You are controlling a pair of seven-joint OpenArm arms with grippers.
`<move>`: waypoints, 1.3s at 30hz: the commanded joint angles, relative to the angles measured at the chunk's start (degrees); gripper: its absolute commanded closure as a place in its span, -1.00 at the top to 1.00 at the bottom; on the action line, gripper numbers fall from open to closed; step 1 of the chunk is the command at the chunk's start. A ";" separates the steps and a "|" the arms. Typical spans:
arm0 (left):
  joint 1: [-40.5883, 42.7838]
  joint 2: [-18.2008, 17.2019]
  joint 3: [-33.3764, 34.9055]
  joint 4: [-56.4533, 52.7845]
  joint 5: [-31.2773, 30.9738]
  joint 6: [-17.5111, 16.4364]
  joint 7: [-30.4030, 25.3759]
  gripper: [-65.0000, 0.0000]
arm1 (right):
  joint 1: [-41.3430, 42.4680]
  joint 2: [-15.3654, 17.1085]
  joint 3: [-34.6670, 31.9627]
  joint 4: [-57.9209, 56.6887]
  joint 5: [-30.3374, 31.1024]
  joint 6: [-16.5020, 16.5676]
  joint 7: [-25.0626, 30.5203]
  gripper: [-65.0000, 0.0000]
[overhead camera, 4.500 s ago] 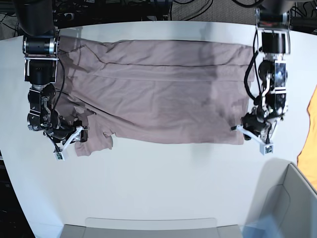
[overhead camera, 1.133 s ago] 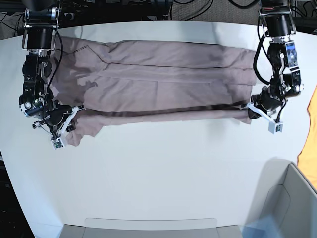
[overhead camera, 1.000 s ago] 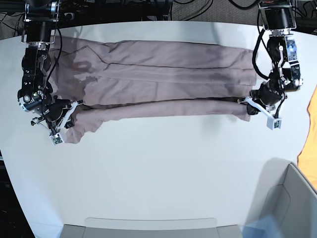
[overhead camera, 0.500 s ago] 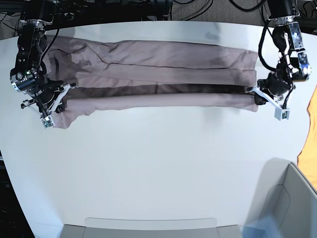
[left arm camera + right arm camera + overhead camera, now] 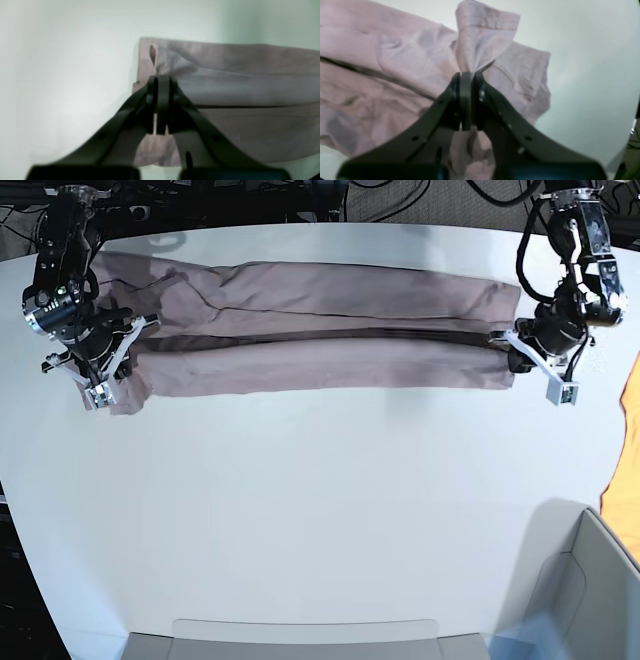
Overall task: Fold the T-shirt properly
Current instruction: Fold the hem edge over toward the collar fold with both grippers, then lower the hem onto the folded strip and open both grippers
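Observation:
The dusty mauve T-shirt (image 5: 320,330) lies as a long band across the far part of the white table (image 5: 320,510), with its near half doubled over toward the far side. My left gripper (image 5: 508,358) is on the right in the base view and is shut on the shirt's end there. The left wrist view shows that gripper (image 5: 160,80) pinching a corner of the shirt (image 5: 237,87). My right gripper (image 5: 128,352) is shut on the sleeve end. In the right wrist view this gripper (image 5: 466,75) holds a bunched peak of the shirt (image 5: 395,62).
A bright orange cloth (image 5: 625,440) hangs at the right edge. A grey bin (image 5: 575,590) stands at the near right corner. A pale tray rim (image 5: 300,635) runs along the near edge.
Both grippers have moved toward the far side of the table, carrying the shirt's near edge with them. The shirt has gone from a wide spread to a narrower folded band.

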State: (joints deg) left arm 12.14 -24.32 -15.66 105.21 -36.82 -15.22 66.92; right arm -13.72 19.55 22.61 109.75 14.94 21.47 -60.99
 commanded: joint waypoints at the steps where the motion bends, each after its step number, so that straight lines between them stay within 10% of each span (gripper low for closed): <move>1: 0.30 -1.05 -0.56 0.77 -0.15 0.06 -0.67 -1.00 | -0.22 0.71 0.38 1.85 0.40 0.02 0.82 -1.00; 24: 8.30 -2.19 -4.34 3.23 -0.15 0.06 -0.67 -0.88 | -12.61 0.27 6.09 5.28 0.40 0.02 0.82 -1.00; 28: 10.06 -2.19 -4.43 4.81 -0.15 0.06 -1.46 -0.32 | -12.53 0.27 6.09 5.28 0.40 0.02 0.82 -0.49; 39: 8.47 -2.28 -3.90 4.73 -0.76 -0.03 -3.22 -0.31 | -11.65 0.54 3.19 5.10 0.23 0.02 1.08 -0.13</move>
State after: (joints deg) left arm 21.39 -25.71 -19.38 109.34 -37.17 -15.09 64.55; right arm -25.61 19.27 25.32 114.10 15.46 21.67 -60.51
